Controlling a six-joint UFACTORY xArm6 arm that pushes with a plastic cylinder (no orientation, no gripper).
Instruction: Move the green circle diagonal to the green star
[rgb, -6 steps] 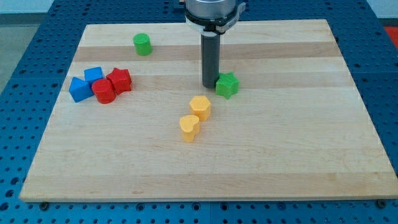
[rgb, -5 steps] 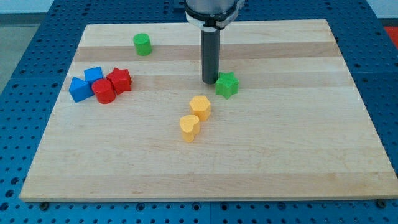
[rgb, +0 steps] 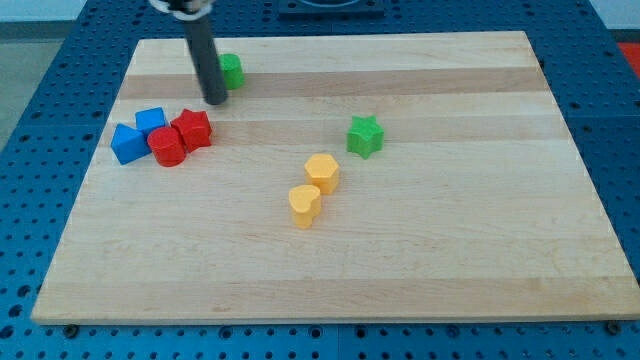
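Since the earlier frames the rod has swung from just left of the green star (rgb: 366, 135) across to the view's upper left, while every block lies where it did. The wooden desk (rgb: 450, 250) carries all of them: a cluster at the view's left of two blue blocks, a cube (rgb: 151, 121) and a peaked one (rgb: 128, 144), touching a red star (rgb: 191, 129) and a red cylinder (rgb: 167, 147); two yellow blocks, a hexagon (rgb: 322, 172) and a heart-like one (rgb: 305, 205), near the middle; the green star right of centre. The green circle (rgb: 231, 70) sits near the desk's top-left edge, well apart from the star. My tip (rgb: 214, 101) stands just beside it, at its lower left, seemingly touching or nearly so; there is no hand on this rig, only the bare rod, holding nothing. The star lies to the circle's lower right, so I judge a push from the circle's upper-left side is called for, and the tip is not yet there.
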